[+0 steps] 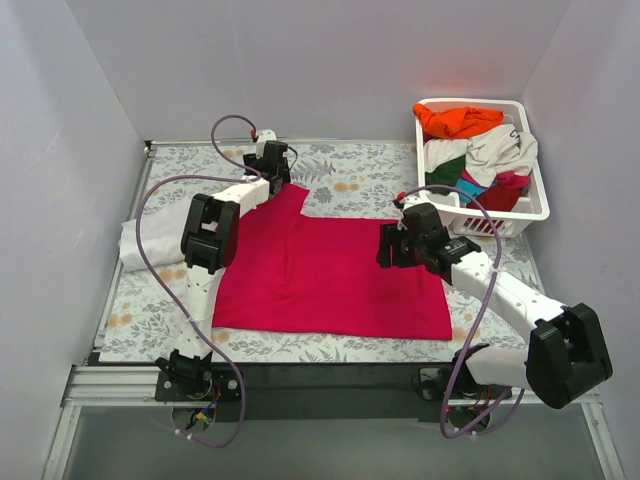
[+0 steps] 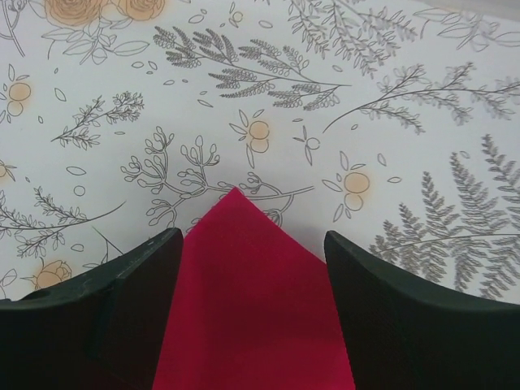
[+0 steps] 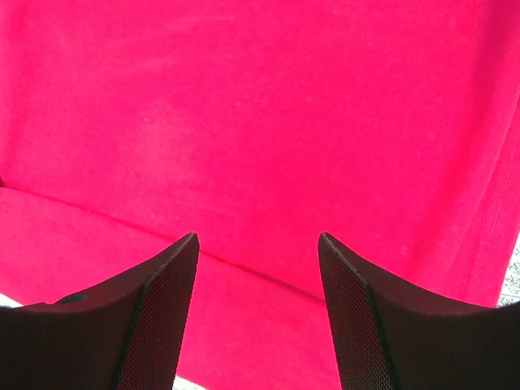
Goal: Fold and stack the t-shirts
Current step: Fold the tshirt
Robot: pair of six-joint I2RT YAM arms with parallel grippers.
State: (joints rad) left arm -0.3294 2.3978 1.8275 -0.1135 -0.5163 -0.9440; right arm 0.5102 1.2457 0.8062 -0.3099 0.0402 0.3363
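A large crimson-pink t-shirt (image 1: 330, 275) lies spread flat on the flowered table cover (image 1: 350, 180). My left gripper (image 1: 278, 186) is at the shirt's far left corner. In the left wrist view the pointed corner of the crimson cloth (image 2: 244, 284) lies between the two fingers of my left gripper (image 2: 252, 236), which stand apart and do not pinch it. My right gripper (image 1: 382, 247) hovers over the shirt's right half. It is open (image 3: 258, 236) above the crimson cloth (image 3: 260, 122), where a fold line runs across. A white t-shirt (image 1: 140, 245) lies folded at the table's left edge.
A white slotted basket (image 1: 535, 205) stands at the back right, holding an orange shirt (image 1: 458, 121), an off-white one (image 1: 500, 150) and green, teal and pink cloth. Walls close in the left, back and right. The arms' rail runs along the near edge.
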